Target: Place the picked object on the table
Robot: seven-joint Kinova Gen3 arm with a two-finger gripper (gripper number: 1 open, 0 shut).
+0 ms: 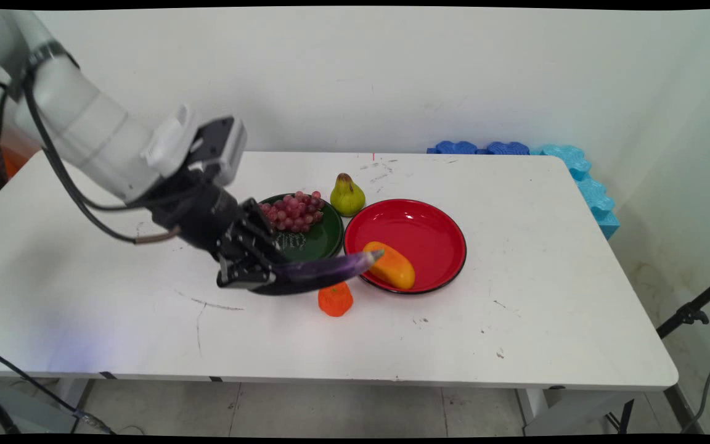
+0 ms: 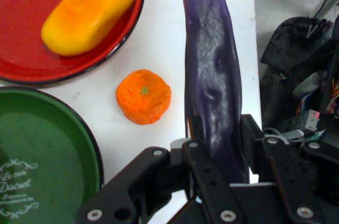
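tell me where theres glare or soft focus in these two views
Main view: soft glare on the red plate, faint shadows under the gripper and eggplant. Hand view: eggplant shows glossy highlights; mango and orange fruit look slightly soft; floor clutter at right is dim.

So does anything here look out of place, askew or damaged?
Nothing looks damaged or spilled. The hand is shut on the purple eggplant, holding it level above the table, its tip over the rim of the red plate beside the orange-yellow fruit. The grapes sit in the green plate.
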